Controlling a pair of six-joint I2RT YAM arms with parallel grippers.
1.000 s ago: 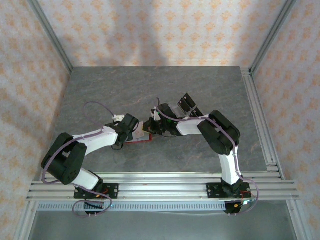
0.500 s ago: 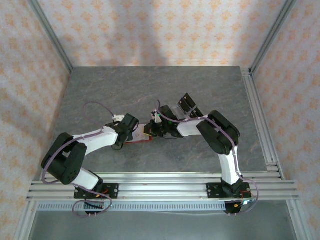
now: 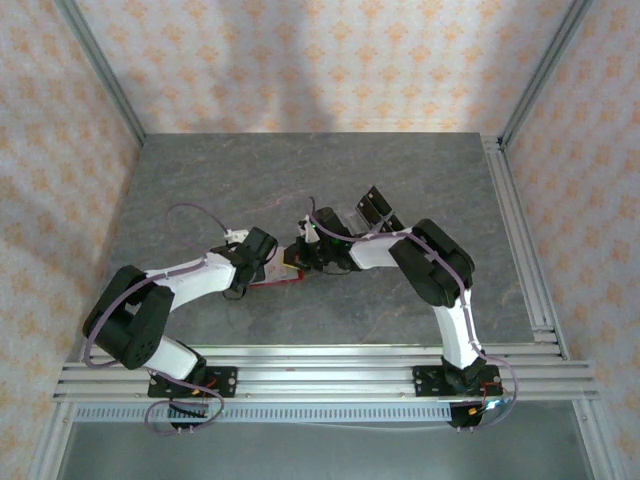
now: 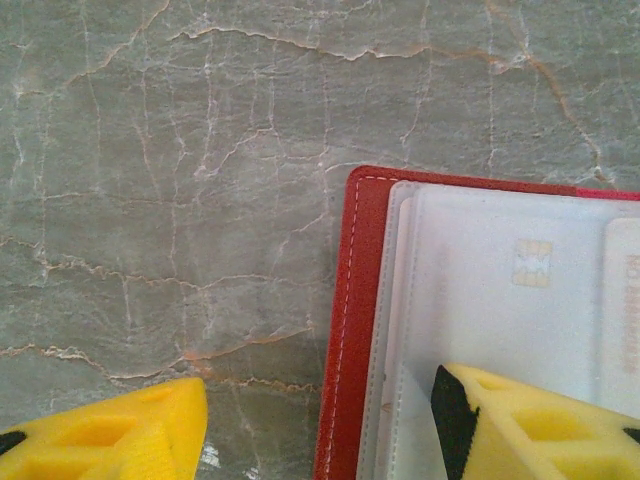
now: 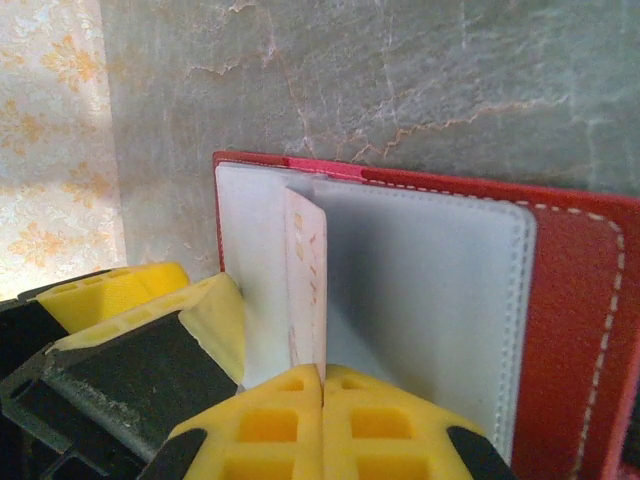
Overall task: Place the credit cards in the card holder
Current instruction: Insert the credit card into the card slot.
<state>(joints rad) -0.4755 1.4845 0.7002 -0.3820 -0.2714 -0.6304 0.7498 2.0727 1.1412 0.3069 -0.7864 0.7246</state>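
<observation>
Right gripper is pressed closed on one of the credit cards, which stands on its thin edge between the two yellow fingertips. Below both arms is the grey stone table. On it, directly under and ahead of this gripper, the card holder lies open, with the red cover flat and the pale inside turned upward. The held card goes straight forward from the fingertips, so its long axis points away from the gripper toward the far red border of the holder. Its lower edge meets the pale leaves just left of the stitched pocket. I judge that the coming move is a push along this same axis, down into a pocket. Left gripper is spread wide across the holder's red side edge, one finger over the clear sleeve and the other over bare table. It is equally close but carries nothing. Under that sleeve another card with a small chip can be seen.
</observation>
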